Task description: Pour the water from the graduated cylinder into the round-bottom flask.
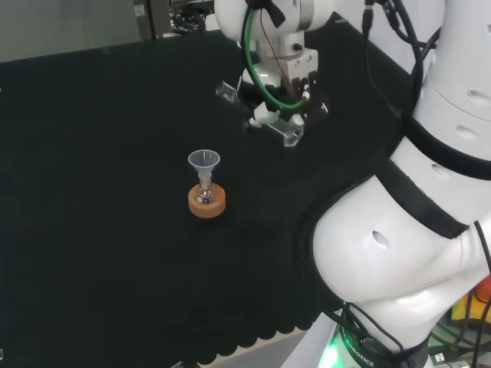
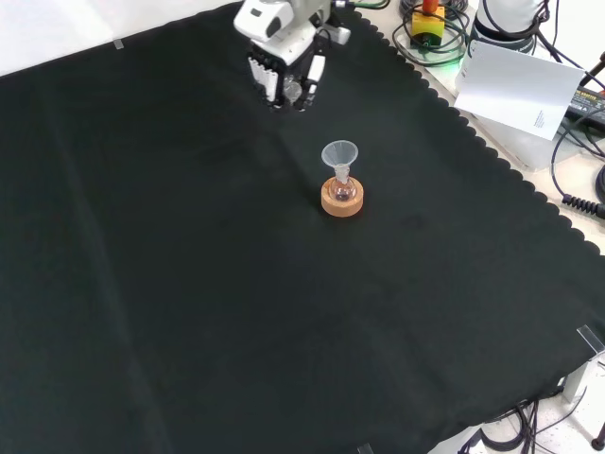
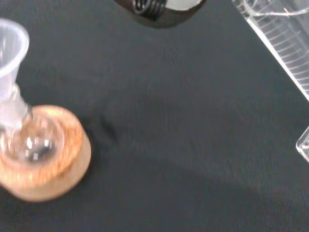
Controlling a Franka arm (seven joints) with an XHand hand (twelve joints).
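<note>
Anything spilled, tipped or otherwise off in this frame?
Nothing stands out. The round-bottom flask sits upright in its cork ring with a funnel in its neck, and the cloth around it looks dry.

Wrist view: a small round glass flask [image 3: 30, 141] sits in a cork ring [image 3: 58, 169] on the black cloth [image 3: 183, 145]. A clear funnel [image 3: 8, 58] stands in the flask neck. A clear ruled cylinder [image 3: 280, 43] crosses one corner, well apart from the flask. A blurred part of the hand [image 3: 161, 9] shows at the edge
</note>
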